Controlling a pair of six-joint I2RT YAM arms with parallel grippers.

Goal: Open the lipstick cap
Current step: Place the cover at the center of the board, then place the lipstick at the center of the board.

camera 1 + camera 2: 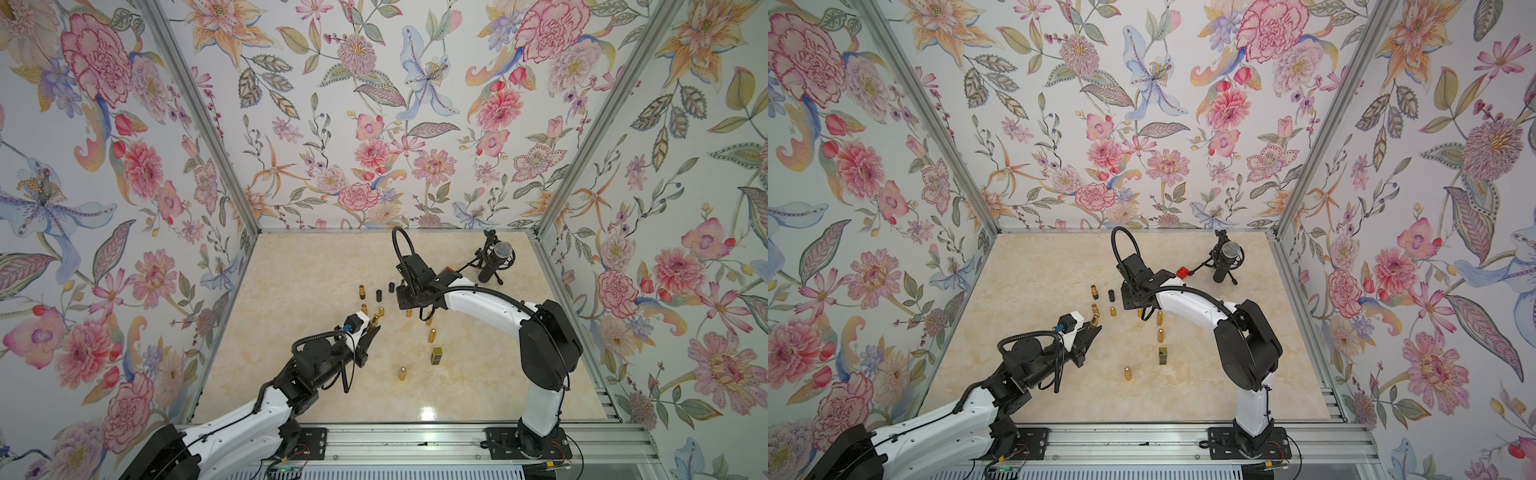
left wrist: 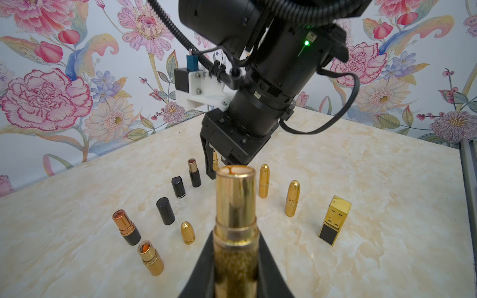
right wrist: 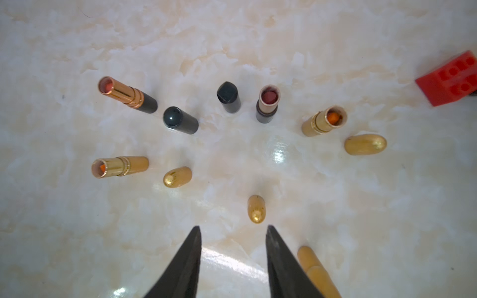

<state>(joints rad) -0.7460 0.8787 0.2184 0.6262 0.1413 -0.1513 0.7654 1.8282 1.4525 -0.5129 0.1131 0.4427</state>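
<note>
Marble tabletop (image 2: 374,167) — gold lipstick (image 2: 235,201) in left hand (image 2: 235,233), base off-frame

**Top views.** Both are taken from high above the arm bases, facing down and forward to the rear wall. They are far off and nearly identical. Each takes in the whole table (image 1: 291,270) and both arms.

**Left wrist view.** Set close behind the left gripper (image 2: 235,232), it faces out along the fingers, low over the table, with the right gripper (image 2: 219,165) beyond the tips.

**Right wrist view.** Set above and behind the right gripper's tips, it faces steeply down, near the surface.

**Shared field.** Both wrist views show the standing tubes and caps ahead of the right gripper, among them the faceted black cap (image 2: 178,187).
</note>
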